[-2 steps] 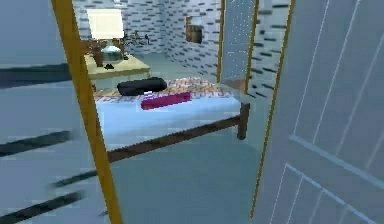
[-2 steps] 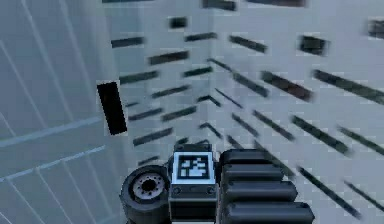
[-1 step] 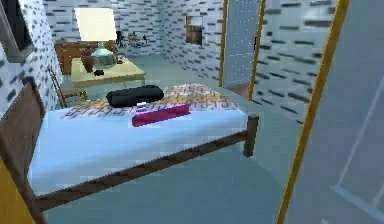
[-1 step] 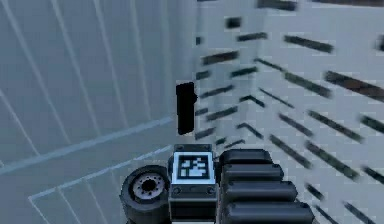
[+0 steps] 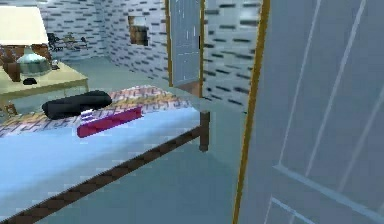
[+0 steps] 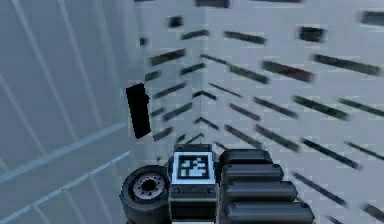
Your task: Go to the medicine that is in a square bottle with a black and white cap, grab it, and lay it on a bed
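- Dark upright slab (image 6: 138,110) stands by the panel of the near door (image 5: 320,110), as the arm side view gives it. It may be the medicine bottle, but no square body or black and white cap can be read, so I cannot tell where the medicine bottle is.
- The tool (image 6: 147,190) sits below the slab, close to the near door, on the arm (image 6: 250,192). Its far end cannot be made out. I cannot tell whether it holds anything, or whether its fingers are spread or pressed together.
- Progress, as a judgement: the robot is already at a bed, so the trip looks mostly done. The grab cannot be confirmed, and the laying down is still to do.
- The bed (image 5: 60,165) lies left of the near door, with pale sheet showing toward its foot. A magenta thing (image 5: 110,124) and a black thing (image 5: 76,104) lie farther up it.
- A strip of floor (image 5: 215,170) runs between the near door's edge and the bed's corner post (image 5: 204,130). That gap looks narrow for turning.
- A rear door (image 5: 185,40) stands beyond the near door's edge. A counter (image 5: 45,80) with a lamp (image 5: 20,30) is across the bed from the near door.
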Robot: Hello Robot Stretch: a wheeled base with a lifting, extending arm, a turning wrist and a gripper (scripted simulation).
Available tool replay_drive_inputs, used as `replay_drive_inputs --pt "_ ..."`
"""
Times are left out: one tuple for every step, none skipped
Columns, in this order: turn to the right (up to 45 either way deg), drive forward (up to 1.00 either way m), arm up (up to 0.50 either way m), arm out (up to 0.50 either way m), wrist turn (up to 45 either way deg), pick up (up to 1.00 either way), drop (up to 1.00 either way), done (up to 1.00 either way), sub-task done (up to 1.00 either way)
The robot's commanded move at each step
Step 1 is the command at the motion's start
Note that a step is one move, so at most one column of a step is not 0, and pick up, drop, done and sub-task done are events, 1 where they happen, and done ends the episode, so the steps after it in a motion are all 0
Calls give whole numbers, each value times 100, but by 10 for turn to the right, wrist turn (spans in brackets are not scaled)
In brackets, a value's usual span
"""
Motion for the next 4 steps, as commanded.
replay_drive_inputs --pt "0 40 0 0 0 0 0 0 0" --pt "-270 0 0 0 0 0 0 0 0" --pt "0 65 0 0 0 0 0 0 0" --pt "-450 0 0 0 0 0 0 0 0"
